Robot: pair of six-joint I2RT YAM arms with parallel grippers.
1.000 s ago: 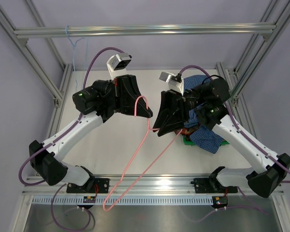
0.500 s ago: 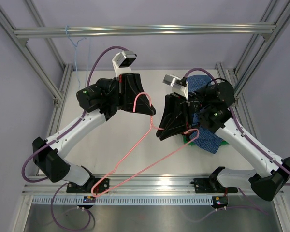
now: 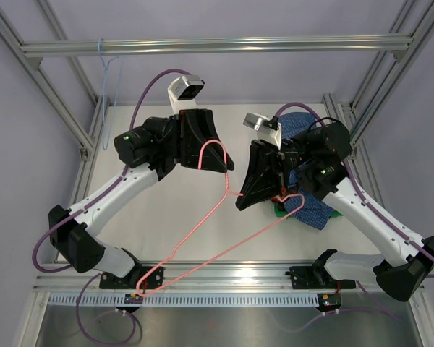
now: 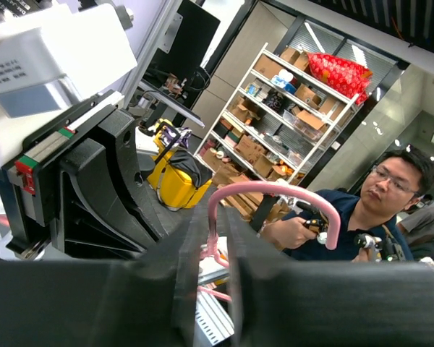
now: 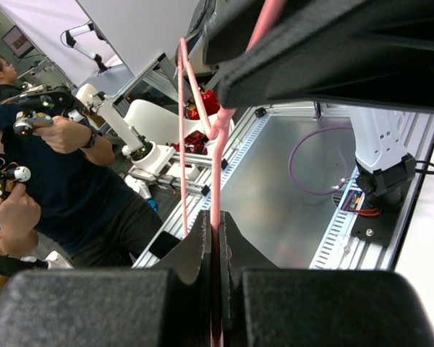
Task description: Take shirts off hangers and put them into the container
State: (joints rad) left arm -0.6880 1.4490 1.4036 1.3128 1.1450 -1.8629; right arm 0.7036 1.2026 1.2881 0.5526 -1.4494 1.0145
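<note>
**Item:** pink hanger (image 3: pixel 195 225), bare, held aloft over the table centre, its base corner reaching toward 7 o'clock.
**Handling:** thin wire, probably light, springy and slippery. Best taken at the neck or shoulder.
**Left gripper** (image 3: pixel 220 165): raised and turned inward. Jaws narrowly parted about the hook; whether they pinch it cannot be told.
**Right gripper** (image 3: pixel 242 199): faces it, clamped on the shoulder wire.
**Blue shirt** (image 3: pixel 311 210): heaped on the green tray (image 3: pixel 281 212), at 3 o'clock.

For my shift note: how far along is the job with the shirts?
Done: the pink hanger is bare, the blue hanger hangs bare on the frame, and the blue shirt lies over the tray. In hand: the right fingers pinch the pink hanger; its hook sits between the left fingers. Left: putting that hanger aside. The right arm hides any second shirt.
</note>
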